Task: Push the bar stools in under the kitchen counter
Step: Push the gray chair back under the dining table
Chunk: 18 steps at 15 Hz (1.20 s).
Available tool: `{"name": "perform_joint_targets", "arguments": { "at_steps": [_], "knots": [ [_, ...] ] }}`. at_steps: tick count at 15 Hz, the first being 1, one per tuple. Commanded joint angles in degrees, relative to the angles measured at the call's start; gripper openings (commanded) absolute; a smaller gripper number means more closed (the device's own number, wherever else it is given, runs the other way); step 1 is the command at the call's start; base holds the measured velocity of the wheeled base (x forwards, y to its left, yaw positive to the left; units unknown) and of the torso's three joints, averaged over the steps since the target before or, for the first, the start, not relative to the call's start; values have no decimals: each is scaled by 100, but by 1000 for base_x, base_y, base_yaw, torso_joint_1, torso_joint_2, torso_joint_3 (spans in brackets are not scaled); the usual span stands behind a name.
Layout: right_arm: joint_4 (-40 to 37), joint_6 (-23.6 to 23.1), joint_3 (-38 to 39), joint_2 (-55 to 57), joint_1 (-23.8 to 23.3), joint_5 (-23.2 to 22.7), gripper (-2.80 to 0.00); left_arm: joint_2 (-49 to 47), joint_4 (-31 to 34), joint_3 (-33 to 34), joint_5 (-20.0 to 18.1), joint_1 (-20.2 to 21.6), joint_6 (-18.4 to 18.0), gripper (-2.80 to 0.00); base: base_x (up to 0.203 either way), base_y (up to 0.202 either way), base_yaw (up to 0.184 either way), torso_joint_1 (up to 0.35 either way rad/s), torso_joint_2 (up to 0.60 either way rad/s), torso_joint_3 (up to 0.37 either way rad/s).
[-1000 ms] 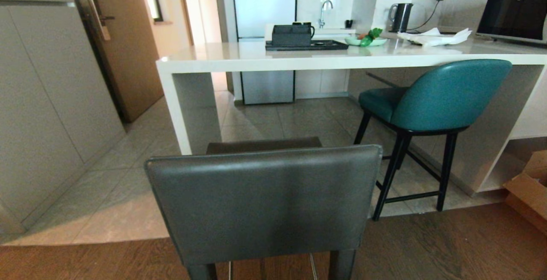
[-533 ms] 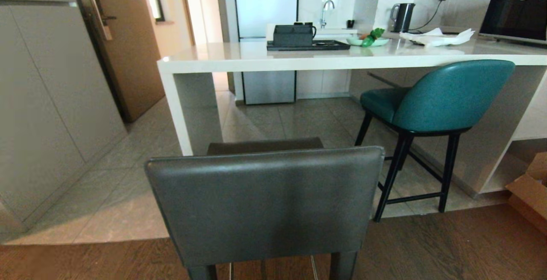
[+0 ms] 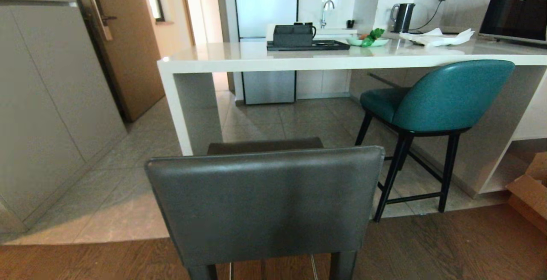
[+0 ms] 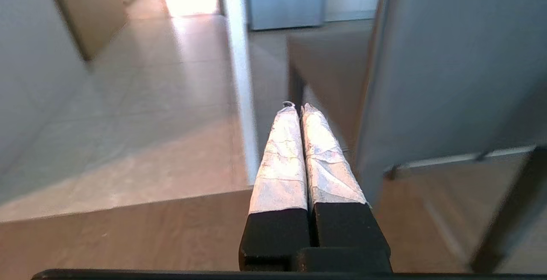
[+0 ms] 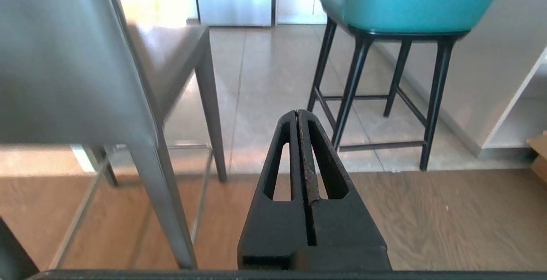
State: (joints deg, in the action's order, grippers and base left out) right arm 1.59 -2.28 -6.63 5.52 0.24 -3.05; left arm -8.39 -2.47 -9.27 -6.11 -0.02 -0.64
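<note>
Both pairs of jaws are clenched on nothing: the left gripper (image 4: 298,108) is low beside the left edge of the grey stool (image 3: 265,203), the right gripper (image 5: 298,113) beside its right edge. This stool stands near, well apart from the counter (image 3: 342,60), so I think the push should be straight and slow toward the far side, to keep it from turning. The teal stool (image 3: 436,100), at the right, has its seat already under the slab.

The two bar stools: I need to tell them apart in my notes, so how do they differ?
The grey stool has a flat square back; the teal stool has a curved one. The grey stands clear of the kitchen counter; the teal's seat sits partly under it. Both face the counter.
</note>
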Motion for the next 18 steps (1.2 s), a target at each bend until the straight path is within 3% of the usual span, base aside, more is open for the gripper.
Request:
{"name": "perform_joint_targets", "arguments": {
  "at_steps": [1,5,9,13,16,18],
  "knots": [
    [515,53,-269,1194,2,-11,-280,-1681,-552,-307,-41,-7,149,-280,0,0,0,0,0,0],
    [2416,111,-349,3324,7,-12,-280,-4055,-2690,-341,-97,-273,300,-280,0,0,0,0,0,0],
    [4582,211,-345,5460,234,12,-280,-5852,-4308,-170,-64,-515,368,-280,0,0,0,0,0,0],
    [6304,279,-370,7076,930,451,-280,-7308,-5795,162,701,-841,573,-280,0,0,0,0,0,0],
    [7385,303,-421,7979,1987,1356,-280,-8131,-7053,440,1311,-1199,727,-280,0,0,0,0,0,0],
    [7569,416,-608,8301,2050,1547,-280,-8464,-7508,381,1455,-1218,741,-280,0,0,0,0,0,0]
  ]
}}
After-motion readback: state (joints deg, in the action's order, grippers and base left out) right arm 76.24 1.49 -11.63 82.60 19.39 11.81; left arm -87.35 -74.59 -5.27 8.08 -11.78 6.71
